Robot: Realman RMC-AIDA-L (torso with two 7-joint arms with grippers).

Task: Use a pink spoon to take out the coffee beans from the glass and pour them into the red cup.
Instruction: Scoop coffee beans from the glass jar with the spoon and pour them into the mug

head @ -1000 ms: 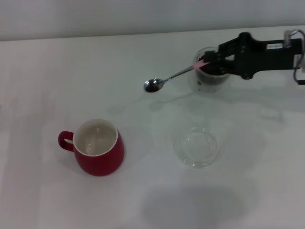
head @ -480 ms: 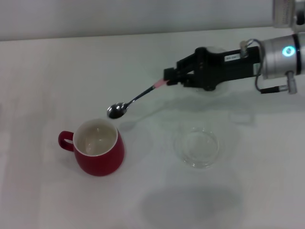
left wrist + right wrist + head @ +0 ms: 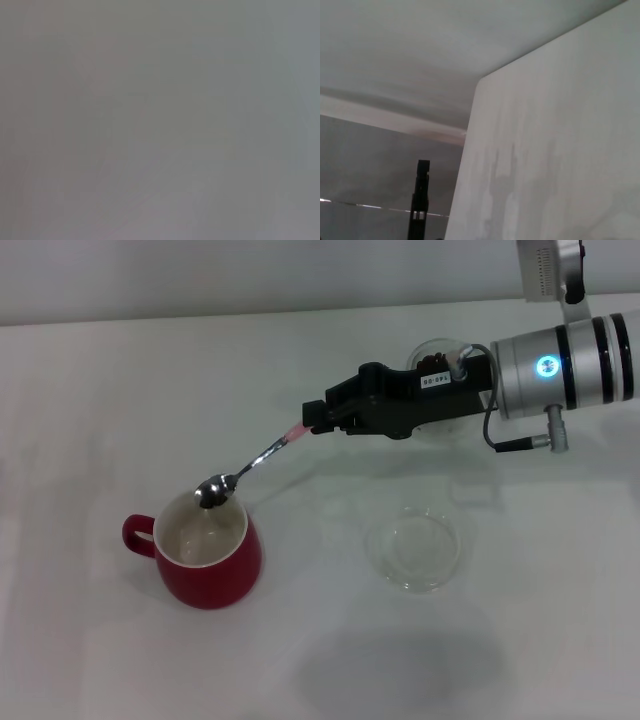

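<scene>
My right gripper [image 3: 318, 418] reaches in from the right above the table's middle, shut on the pink handle end of the silver spoon [image 3: 255, 459]. The spoon slants down to the left, and its silver bowl, with something dark in it, hovers over the far rim of the red cup [image 3: 205, 550]. That cup stands front left, handle to the left, white inside. The glass [image 3: 436, 360] stands behind the right arm, mostly hidden, with dark coffee beans [image 3: 432, 364] showing at its top. The left gripper is out of view.
A flat clear round saucer [image 3: 414, 549] lies on the white table [image 3: 100, 400] to the right of the cup, below the right arm. The right wrist view shows only a black gripper part, the table edge and room beyond.
The right arm has swung left and forward from the glass, carrying the spoon until its bowl hangs over the red cup's rim. Cup and saucer have not moved.
</scene>
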